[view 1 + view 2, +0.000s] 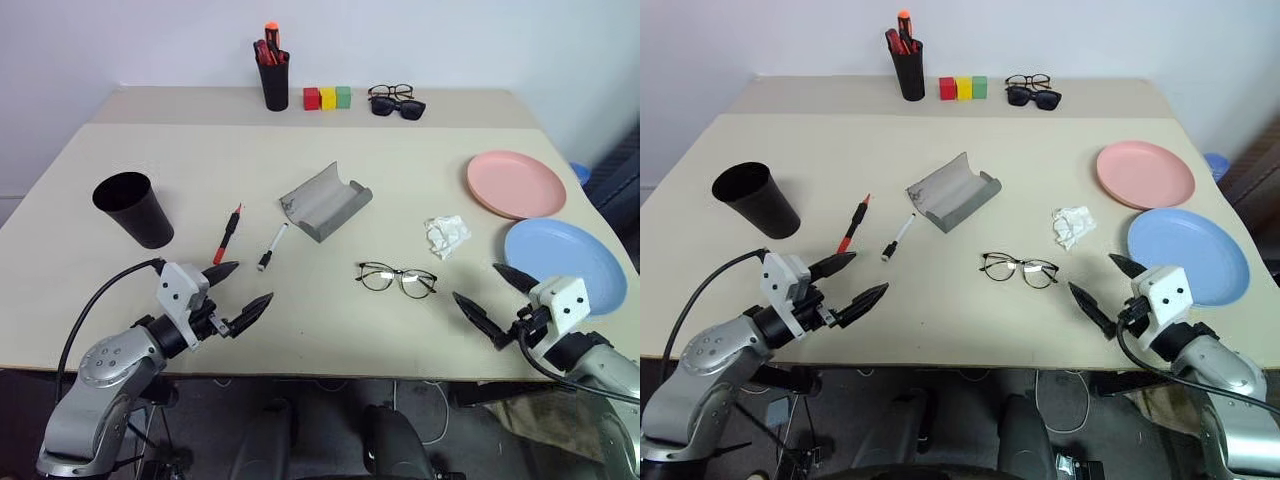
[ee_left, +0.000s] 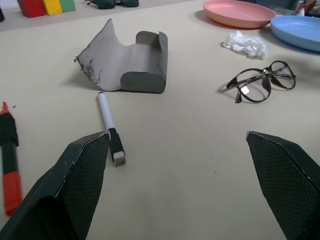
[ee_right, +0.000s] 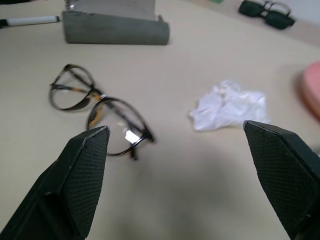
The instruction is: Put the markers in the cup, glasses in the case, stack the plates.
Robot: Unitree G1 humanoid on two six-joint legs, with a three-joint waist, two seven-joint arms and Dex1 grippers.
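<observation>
Two markers lie mid-left on the table: a black one with red cap (image 1: 227, 235) and a white one with black ends (image 1: 272, 246). The wide black cup (image 1: 134, 209) stands upright further left. The grey case (image 1: 325, 200) lies open at the centre. Thin wire-frame glasses (image 1: 396, 278) rest in front of it, folded. At the right sit the pink plate (image 1: 515, 184) and the blue plate (image 1: 564, 252), side by side, edges close. My left gripper (image 1: 240, 290) hovers open just in front of the markers. My right gripper (image 1: 495, 296) is open, between the glasses and the blue plate.
A crumpled white tissue (image 1: 446, 236) lies between the glasses and the plates. At the back edge stand a pen holder with red and orange pens (image 1: 272, 72), three coloured blocks (image 1: 327, 97), and two other pairs of glasses (image 1: 395, 101).
</observation>
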